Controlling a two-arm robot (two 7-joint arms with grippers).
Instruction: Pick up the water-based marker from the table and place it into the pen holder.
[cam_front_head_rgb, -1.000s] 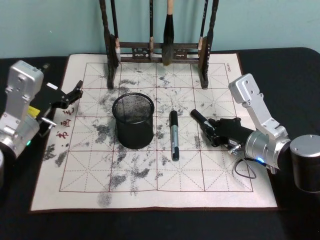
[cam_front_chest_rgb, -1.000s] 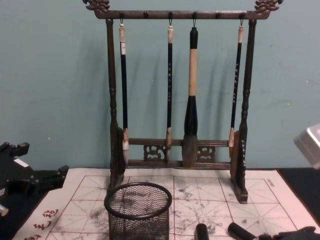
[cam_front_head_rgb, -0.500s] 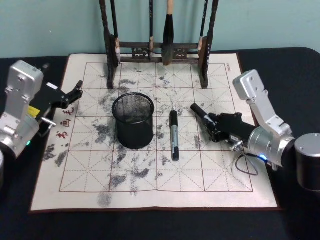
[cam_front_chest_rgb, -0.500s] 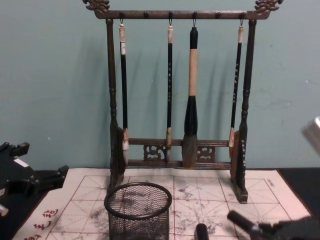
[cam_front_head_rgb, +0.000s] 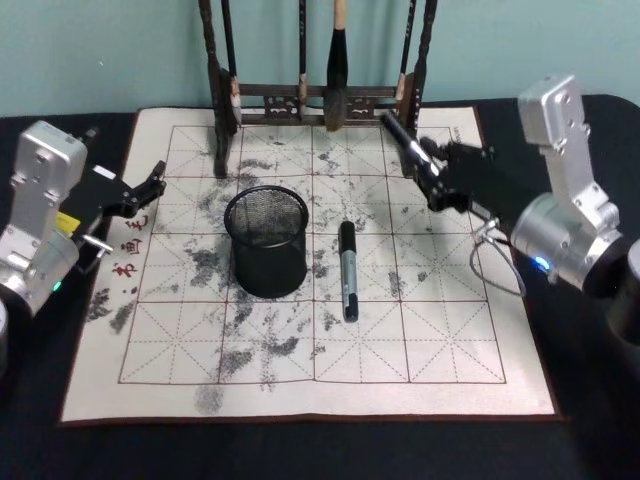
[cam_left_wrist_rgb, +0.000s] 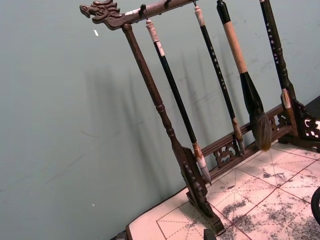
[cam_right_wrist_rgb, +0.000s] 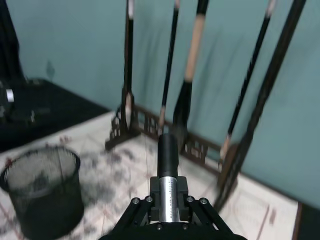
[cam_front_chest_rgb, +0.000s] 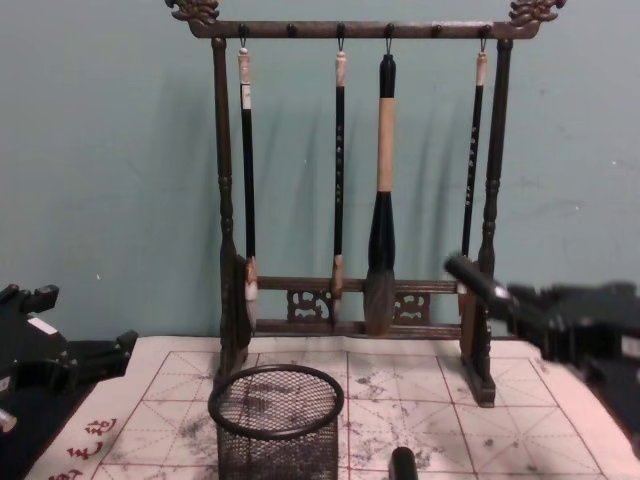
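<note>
One marker (cam_front_head_rgb: 403, 137) risen, gripped by right end effector (cam_front_head_rgb: 432, 168); left end effector (cam_front_head_rgb: 155, 182) parked, spread.

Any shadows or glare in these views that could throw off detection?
Chest view: the brush rack and brushes throw soft shadows on the wall. Left wrist view: same shadows beside the rack. Head view: even light on the mat, no glare; its ink smudges could pass for shadows.

pen holder (cam_front_head_rgb: 266, 243) mid-frame on the mat (cam_front_head_rgb: 440, 340); marker (cam_front_head_rgb: 347, 270) lying just right of it; brush rack (cam_front_head_rgb: 318, 100) behind, top centre; right gripper (cam_front_head_rgb: 432, 170) clamping second marker (cam_front_head_rgb: 405, 138), upper right
</note>
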